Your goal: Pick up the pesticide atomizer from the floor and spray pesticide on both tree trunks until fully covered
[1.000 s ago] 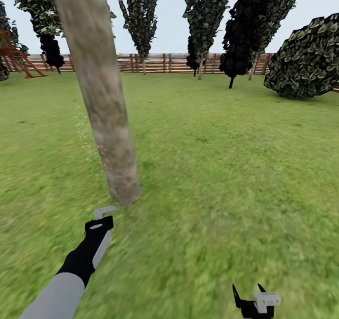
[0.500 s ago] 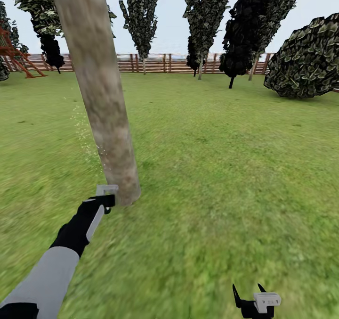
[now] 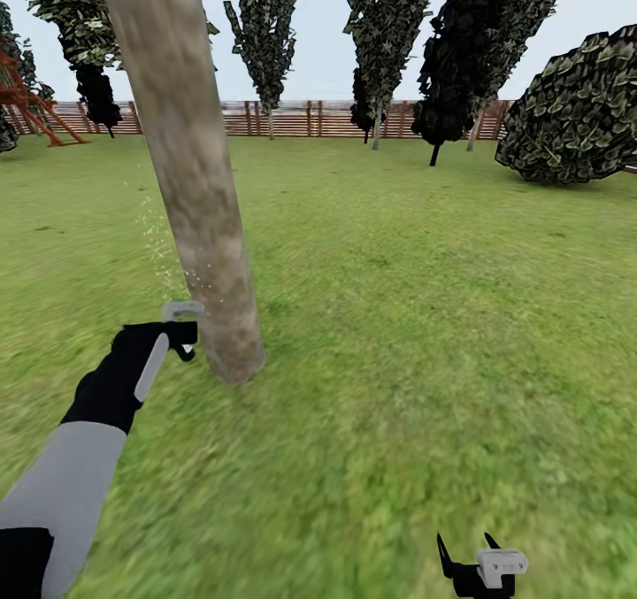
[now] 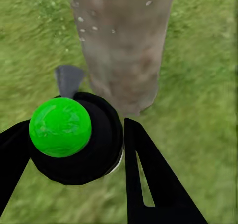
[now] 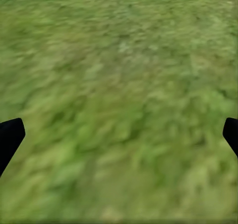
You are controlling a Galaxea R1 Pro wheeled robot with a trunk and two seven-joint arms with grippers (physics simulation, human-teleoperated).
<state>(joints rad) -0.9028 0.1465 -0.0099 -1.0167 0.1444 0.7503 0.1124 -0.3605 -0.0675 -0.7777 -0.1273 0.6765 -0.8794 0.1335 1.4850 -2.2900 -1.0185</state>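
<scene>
A thick pale grey-beige tree trunk rises from the lawn at centre left, leaning slightly. My left gripper is shut on the pesticide atomizer, held just left of the trunk's base. The atomizer's pale grey trigger head points at the bark, and pale spray specks hang beside the trunk. In the left wrist view the atomizer shows as a dark body with a bright green end between my black fingers, and the trunk is close behind. My right gripper hangs open over grass, low at the right.
Grass lawn stretches all around. A red-brown slat fence runs along the back with several tall trees before it. A large rounded bush stands at the far right and a red wooden play frame at the far left.
My left arm has carried the atomizer forward and to the left, from in front of the trunk's base to its left side. The right arm has not moved.
</scene>
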